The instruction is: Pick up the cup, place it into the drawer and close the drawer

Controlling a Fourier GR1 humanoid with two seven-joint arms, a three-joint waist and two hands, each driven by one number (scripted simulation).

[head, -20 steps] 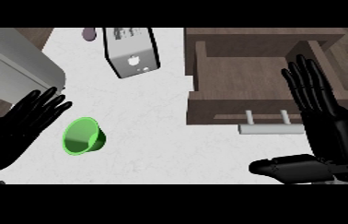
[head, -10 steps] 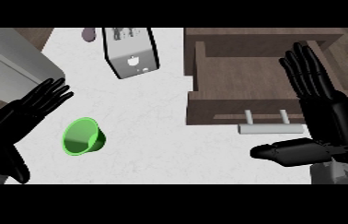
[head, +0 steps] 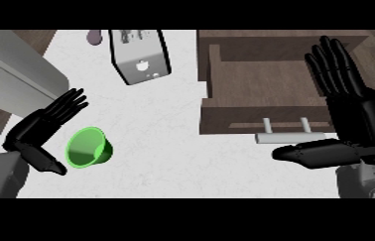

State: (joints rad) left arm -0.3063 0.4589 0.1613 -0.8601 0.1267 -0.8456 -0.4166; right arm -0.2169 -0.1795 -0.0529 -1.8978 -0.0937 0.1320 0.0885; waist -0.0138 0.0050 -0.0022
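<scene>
A green cup [head: 89, 148] lies tipped on the white counter at the lower left, its mouth facing up and left. My left hand [head: 38, 128] is open right beside it on its left, fingers straight and pointing up-right, thumb below the cup; it does not hold the cup. The wooden drawer [head: 242, 121] stands pulled open at the right, its inside bare, with a light bar handle [head: 289, 135] on its front. My right hand [head: 344, 101] is open over the drawer's right side, fingers up, thumb stretched left below the handle.
A silver toaster [head: 141, 56] stands at the back centre, a small mauve object [head: 95, 35] beside it at the top edge. A grey appliance [head: 26, 79] fills the left edge. Dark wood cabinet [head: 278, 36] surrounds the drawer.
My left hand has moved right and nearer to the cup. My right hand has shifted slightly up over the drawer. The cup and drawer have not moved.
</scene>
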